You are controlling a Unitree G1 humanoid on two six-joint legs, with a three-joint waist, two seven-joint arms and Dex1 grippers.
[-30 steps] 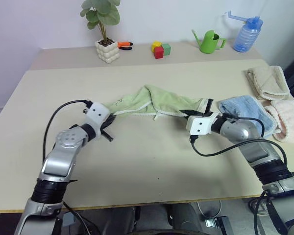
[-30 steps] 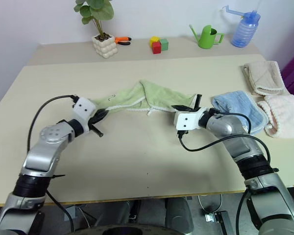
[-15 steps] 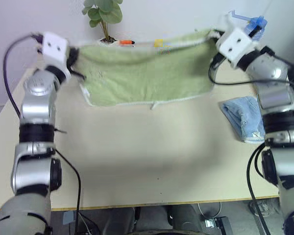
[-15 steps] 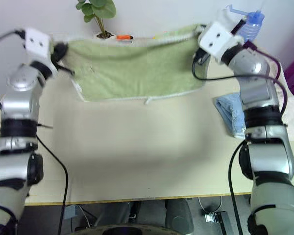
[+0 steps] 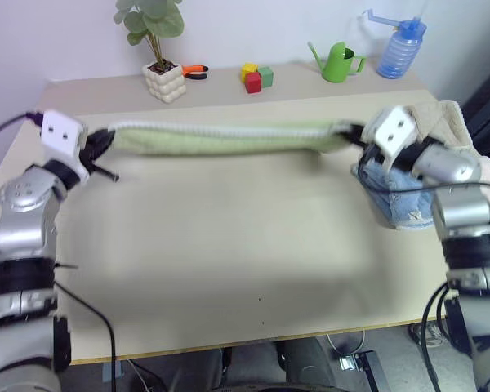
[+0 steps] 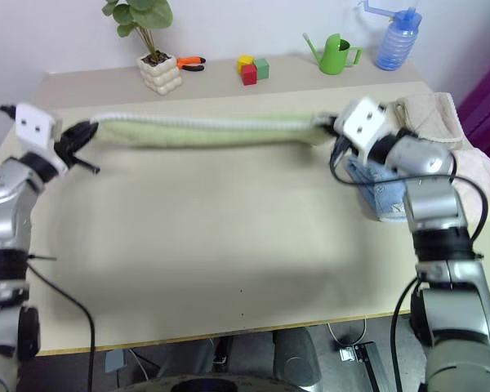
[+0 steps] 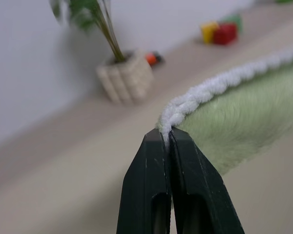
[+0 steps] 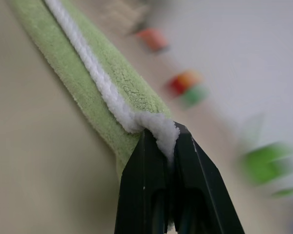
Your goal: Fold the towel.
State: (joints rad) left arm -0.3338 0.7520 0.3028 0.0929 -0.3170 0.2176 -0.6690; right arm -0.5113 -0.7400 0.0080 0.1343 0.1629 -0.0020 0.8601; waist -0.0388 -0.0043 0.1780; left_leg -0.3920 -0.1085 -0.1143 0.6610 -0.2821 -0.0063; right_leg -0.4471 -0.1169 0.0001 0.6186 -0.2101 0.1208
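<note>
the towel [image 5: 229, 137] is stretched taut between the 2 grippers, held above the table [image 5: 229, 261] and running side to side across its far half. seen edge-on from the head views, it reads as a long green band with its white edging along the top.

the left gripper [image 5: 100, 144] is clamped on the towel's left corner; in the left wrist view its fingers [image 7: 149, 180] are pressed together on the white edging. the right gripper [image 5: 355, 135] is clamped on the right corner, its fingers [image 8: 144, 180] pinching the white edging in the right wrist view.

a blue towel [image 5: 396, 204] lies on the table under the right arm, with a beige towel [image 5: 445, 118] beyond it. along the far edge stand a plant [image 5: 159, 69], blocks [image 5: 257, 78], a watering can [image 5: 336, 64] and a bottle [image 5: 394, 49].
</note>
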